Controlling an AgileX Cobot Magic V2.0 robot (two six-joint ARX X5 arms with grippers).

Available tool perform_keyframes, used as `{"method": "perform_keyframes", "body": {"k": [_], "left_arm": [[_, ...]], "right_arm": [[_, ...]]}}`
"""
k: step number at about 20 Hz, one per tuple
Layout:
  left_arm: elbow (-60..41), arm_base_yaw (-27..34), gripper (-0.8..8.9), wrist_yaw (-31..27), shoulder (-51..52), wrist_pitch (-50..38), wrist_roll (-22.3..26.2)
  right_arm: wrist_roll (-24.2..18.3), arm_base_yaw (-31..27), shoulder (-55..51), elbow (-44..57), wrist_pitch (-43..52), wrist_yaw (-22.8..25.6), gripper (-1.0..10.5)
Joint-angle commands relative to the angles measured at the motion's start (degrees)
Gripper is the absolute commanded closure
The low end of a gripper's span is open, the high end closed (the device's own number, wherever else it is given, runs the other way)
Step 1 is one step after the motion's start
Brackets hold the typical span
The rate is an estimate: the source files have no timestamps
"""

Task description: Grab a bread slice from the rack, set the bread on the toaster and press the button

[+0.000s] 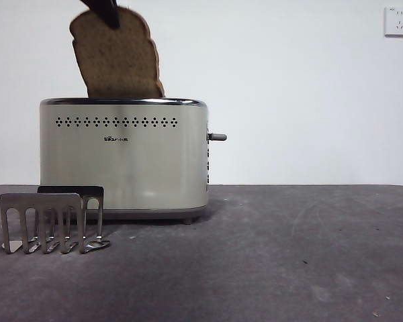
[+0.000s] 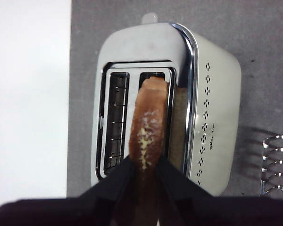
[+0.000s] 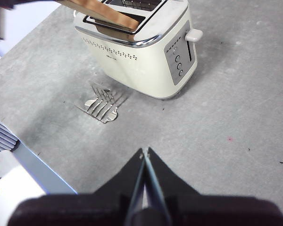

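Rack (image 1: 52,223) sits empty, low at the toaster's front left corner on the grey table (image 1: 289,255); the cream toaster (image 1: 124,157) stands long side to the front camera, lever (image 1: 217,137) on its right end. Slice of bread (image 1: 117,57) stands on edge, dome up, leaning slightly left, broad face parallel to the toaster's long side, bottom edge already inside the nearer slot (image 2: 155,77). Left gripper (image 2: 144,162) comes in at a slant from above, jaws pinching the slice's top crust; right gripper (image 3: 145,153) waits above bare table right of the toaster, jaws closed together.
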State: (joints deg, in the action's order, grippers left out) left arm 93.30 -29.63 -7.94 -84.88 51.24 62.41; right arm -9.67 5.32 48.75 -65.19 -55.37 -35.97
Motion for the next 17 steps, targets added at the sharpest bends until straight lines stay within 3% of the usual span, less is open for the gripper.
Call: {"method": "perform_keyframes", "body": {"k": [1, 9, 10, 12, 13, 17], "left_arm": [[-0.3, 1.0, 8.23, 0.7, -1.3, -0.9, 0.8], [-0.3, 3.5, 8.03, 5.2, -7.1, -4.1, -0.3], [-0.3, 3.5, 7.34, 5.2, -7.5, -5.1, -1.7], [-0.3, 3.5, 5.00, 5.2, -7.5, -7.6, -5.6], [-0.3, 3.5, 4.47, 4.9, -7.4, -8.4, -7.0], [-0.2, 3.5, 4.36, 4.6, -7.0, -9.4, -11.9]], "right_arm": [[-0.3, 0.1, 0.0, 0.0, 0.0, -0.1, 9.6], [-0.5, 0.1, 0.3, 0.0, 0.0, -0.1, 9.6], [-0.5, 0.1, 0.4, 0.0, 0.0, -0.1, 9.6], [-0.5, 0.1, 0.7, 0.0, 0.0, -0.1, 9.6], [-0.5, 0.1, 0.9, 0.0, 0.0, -0.1, 9.6], [-0.5, 0.1, 2.9, 0.0, 0.7, -0.1, 9.6]]}}
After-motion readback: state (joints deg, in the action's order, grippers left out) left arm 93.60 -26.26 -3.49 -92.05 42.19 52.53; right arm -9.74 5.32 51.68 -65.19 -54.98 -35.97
